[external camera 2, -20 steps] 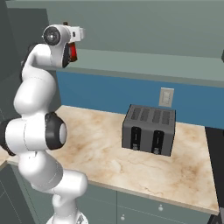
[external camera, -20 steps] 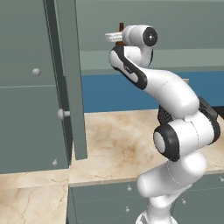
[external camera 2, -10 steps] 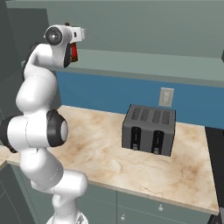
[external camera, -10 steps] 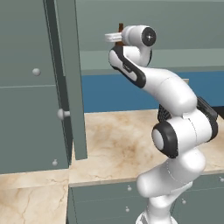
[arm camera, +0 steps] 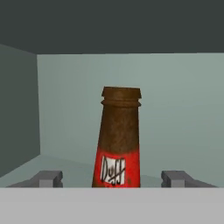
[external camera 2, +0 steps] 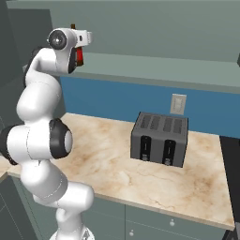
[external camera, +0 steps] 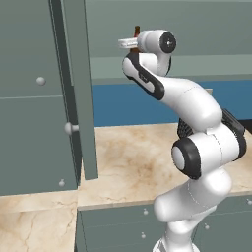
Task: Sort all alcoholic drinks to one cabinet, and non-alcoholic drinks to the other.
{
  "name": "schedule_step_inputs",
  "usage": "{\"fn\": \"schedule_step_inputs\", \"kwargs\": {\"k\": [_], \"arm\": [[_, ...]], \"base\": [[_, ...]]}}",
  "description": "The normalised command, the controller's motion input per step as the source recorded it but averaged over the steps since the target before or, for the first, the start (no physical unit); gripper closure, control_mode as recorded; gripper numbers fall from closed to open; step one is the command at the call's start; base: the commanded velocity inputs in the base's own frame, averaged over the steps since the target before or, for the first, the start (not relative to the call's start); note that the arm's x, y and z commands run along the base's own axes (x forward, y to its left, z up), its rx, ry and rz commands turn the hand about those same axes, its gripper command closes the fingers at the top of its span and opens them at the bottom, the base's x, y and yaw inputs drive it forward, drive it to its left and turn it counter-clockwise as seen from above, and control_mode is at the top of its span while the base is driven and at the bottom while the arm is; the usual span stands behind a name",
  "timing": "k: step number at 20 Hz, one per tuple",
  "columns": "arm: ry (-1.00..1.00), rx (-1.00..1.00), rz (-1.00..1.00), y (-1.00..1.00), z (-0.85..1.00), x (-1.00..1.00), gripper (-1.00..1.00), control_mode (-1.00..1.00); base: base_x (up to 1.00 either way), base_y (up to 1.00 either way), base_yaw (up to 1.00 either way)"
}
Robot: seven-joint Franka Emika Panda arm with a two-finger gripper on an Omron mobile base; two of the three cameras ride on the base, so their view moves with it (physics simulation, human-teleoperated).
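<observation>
While the gripper (arm camera: 113, 178) stands open inside the upper cabinet (arm camera: 175, 109), beer bottle (arm camera: 118, 140) upright between its fingertips, seemingly untouched

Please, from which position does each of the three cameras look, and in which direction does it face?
Left base view: behind the arm's left, facing the open cabinet door; arm rises lower right.
Right base view: behind its right, facing counter and toaster; arm lower left.
Hand view: along the open gripper into the cabinet; fingertips flank the beer bottle.
Shared: both base views show the bottle at the gripper.
</observation>
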Motion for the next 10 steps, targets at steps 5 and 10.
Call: {"fn": "schedule_step_inputs", "kwargs": {"k": [5, 10], "arm": [[0.0, 0.0, 0.0, 0.0, 0.0, 0.0, -1.0, -1.0], [0.0, 0.0, 0.0, 0.0, 0.0, -0.15, -1.0, -1.0]], "base": [[0.0, 0.0, 0.0], [0.0, 0.0, 0.0]]}}
